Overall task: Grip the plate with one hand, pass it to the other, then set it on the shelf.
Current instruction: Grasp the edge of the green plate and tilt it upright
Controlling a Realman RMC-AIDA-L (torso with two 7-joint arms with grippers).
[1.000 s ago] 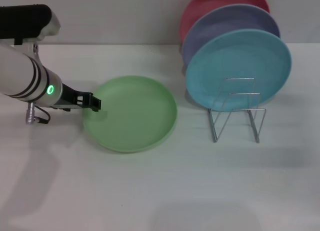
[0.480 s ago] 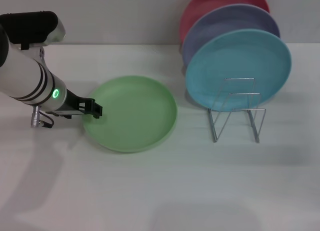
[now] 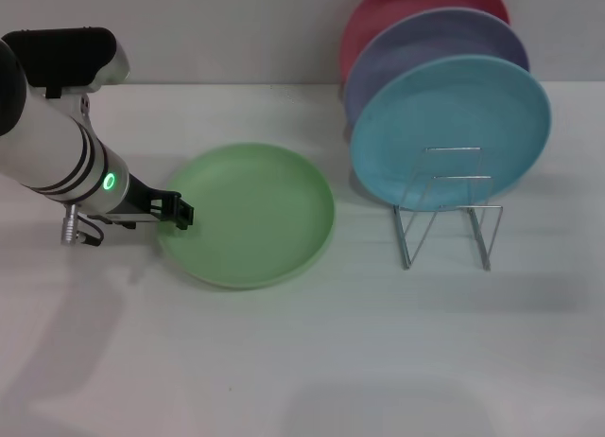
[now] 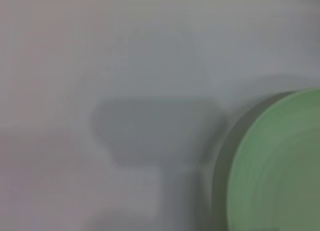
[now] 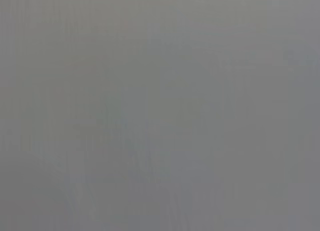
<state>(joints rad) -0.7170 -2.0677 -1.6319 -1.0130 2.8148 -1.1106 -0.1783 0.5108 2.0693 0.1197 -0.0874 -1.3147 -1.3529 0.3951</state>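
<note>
The light green plate [image 3: 248, 213] lies flat on the white table [image 3: 284, 361], left of centre. It also shows in the left wrist view [image 4: 280, 166], at one edge of the picture. My left gripper [image 3: 181, 213], on the white-and-silver arm with the green light [image 3: 66, 163], is at the plate's left rim, low over the table. The silver wire shelf [image 3: 446, 210] stands to the right of the plate. My right gripper is out of view, and the right wrist view shows only plain grey.
A sky-blue plate [image 3: 452, 130], a lavender plate [image 3: 425, 44] and a pink plate [image 3: 406, 2] stand upright in the rack, one behind the other. The front loops of the rack hold nothing. A wall runs behind the table.
My left gripper has moved a little nearer along the plate's left rim, and the arm has swung slightly right. The green plate has not moved.
</note>
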